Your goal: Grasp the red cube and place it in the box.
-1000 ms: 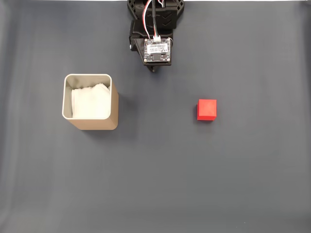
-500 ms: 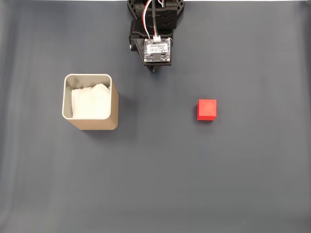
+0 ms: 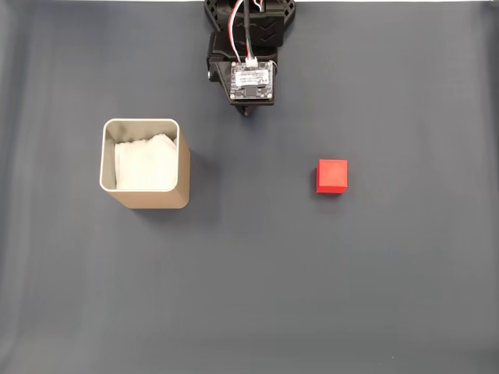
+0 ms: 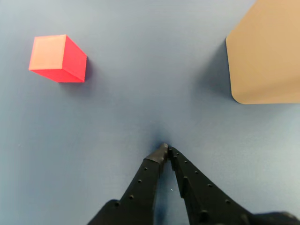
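The red cube (image 3: pixel 332 175) sits on the dark grey mat, right of centre in the fixed view; in the wrist view the red cube (image 4: pixel 58 58) lies at the upper left. The box (image 3: pixel 145 163), tan with a silvery rim and white lining, stands at the left of the fixed view, and its tan side (image 4: pixel 265 56) fills the wrist view's upper right. My gripper (image 4: pixel 166 150) is shut and empty, its black fingertips touching each other low over the mat, well apart from both. In the fixed view the arm (image 3: pixel 249 58) is folded at the top centre.
The dark grey mat (image 3: pixel 257 280) covers the whole table, with open room between cube and box and across the lower half of the fixed view. A pale edge runs along the top of that view.
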Available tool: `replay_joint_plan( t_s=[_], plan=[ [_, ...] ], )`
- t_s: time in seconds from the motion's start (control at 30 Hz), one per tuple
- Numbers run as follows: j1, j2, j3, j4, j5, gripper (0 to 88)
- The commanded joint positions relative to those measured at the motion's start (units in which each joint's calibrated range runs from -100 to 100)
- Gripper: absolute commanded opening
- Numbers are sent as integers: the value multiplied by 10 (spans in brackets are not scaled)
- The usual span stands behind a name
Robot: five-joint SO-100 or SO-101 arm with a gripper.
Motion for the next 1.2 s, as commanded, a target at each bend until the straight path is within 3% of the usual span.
replay_joint_plan(
  t_s=[0.0, 0.33, 0.9, 1.17],
  plan=[
    [0, -4, 5, 9, -1, 5],
    [0, -4, 5, 3, -5, 2],
    [0, -4, -9, -214, -20, 2],
    [-5, 10, -78, -249, -23, 2]
  ],
)
